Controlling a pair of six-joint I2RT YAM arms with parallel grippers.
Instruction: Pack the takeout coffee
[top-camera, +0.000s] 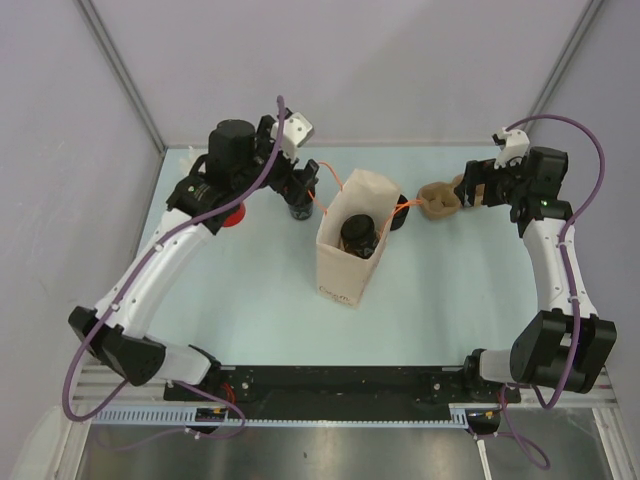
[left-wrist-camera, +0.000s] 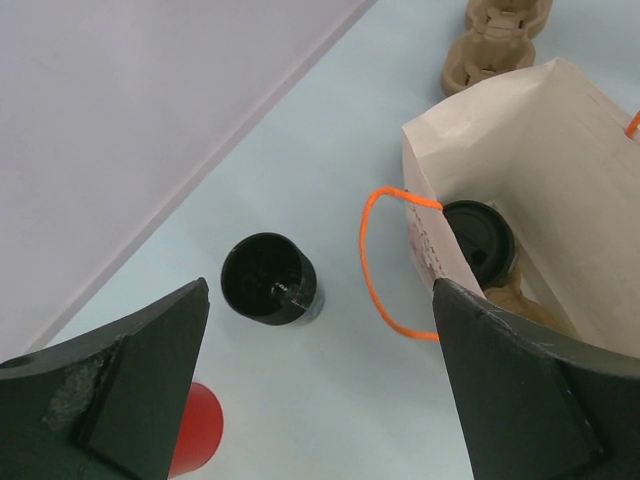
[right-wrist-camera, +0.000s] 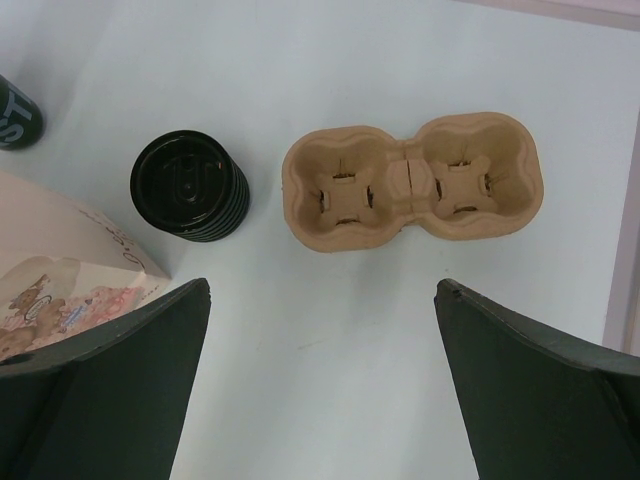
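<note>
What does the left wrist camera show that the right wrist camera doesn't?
Only the left wrist: the open left tool, red cup, open black cup, an orange handle, and a lidded cup inside the paper bag. Only the right wrist: the open right tool, the ribbed black round piece, and a dark sliver at the corner I cannot identify. Both: that bag and the cardboard carrier.

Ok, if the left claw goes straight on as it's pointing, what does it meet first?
Probably bare table between the black cup and the orange handle of the paper bag; the left claw would pass the cup closely, though depth is unclear.
</note>
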